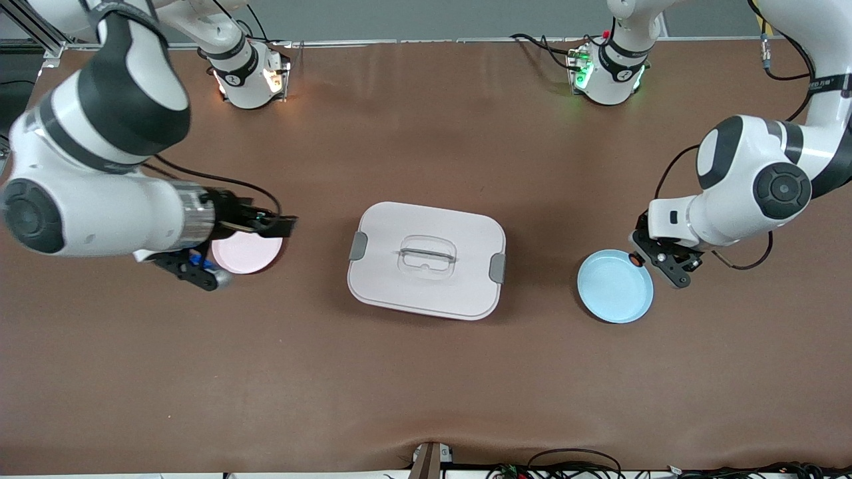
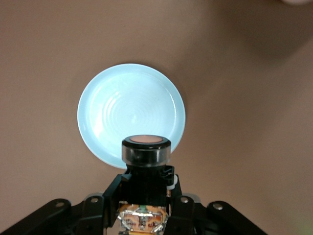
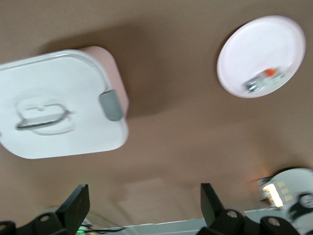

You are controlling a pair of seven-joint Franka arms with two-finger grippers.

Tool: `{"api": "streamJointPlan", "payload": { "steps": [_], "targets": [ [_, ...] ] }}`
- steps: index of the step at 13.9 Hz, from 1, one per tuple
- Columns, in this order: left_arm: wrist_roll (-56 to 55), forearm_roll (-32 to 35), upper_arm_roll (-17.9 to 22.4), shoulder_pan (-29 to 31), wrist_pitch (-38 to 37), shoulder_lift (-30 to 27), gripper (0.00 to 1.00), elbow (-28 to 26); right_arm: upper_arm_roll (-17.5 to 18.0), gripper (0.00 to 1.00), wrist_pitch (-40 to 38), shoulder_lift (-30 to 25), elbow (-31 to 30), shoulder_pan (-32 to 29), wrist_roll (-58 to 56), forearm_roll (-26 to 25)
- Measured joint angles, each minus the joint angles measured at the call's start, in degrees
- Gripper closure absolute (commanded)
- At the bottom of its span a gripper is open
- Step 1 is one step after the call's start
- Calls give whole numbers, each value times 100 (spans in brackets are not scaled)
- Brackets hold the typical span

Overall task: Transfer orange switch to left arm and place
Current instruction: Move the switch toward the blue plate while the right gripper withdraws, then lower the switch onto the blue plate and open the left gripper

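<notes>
Brown table (image 1: 426, 372): left gripper (image 1: 655, 258) clamps orange switch (image 2: 145, 149) above blue plate (image 1: 615, 286); right gripper (image 3: 142, 205) open, moving near pink plate (image 1: 247, 253); a low crossing could clip the box (image 1: 426, 259).

Front view: my high camera looks down from the bench's near edge toward both arm bases along its top edge.
Left wrist view: looks close down on the blue plate (image 2: 131, 115).
Right wrist view: from higher up, tilted, taking in the box (image 3: 61, 103) and pink plate (image 3: 261, 55).
Shared: the front view also holds the box (image 1: 426, 259) and both plates.
</notes>
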Motion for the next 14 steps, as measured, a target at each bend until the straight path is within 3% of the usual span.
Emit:
{"api": "streamJointPlan", "payload": {
  "steps": [6,9,14],
  "targets": [
    [2136,607,3,246,1091,763,100,-174,-12,0,-546,-153,0,-742,-3142,-1319],
    [2251,1319,3,301,1615,1111,100,-356,-13,0,-769,-203,0,-942,-3742,-1832],
    [2255,1974,6,410,2412,1567,100,-558,-4,0,-1213,-220,0,-958,-3789,-2121]
  ]
}}
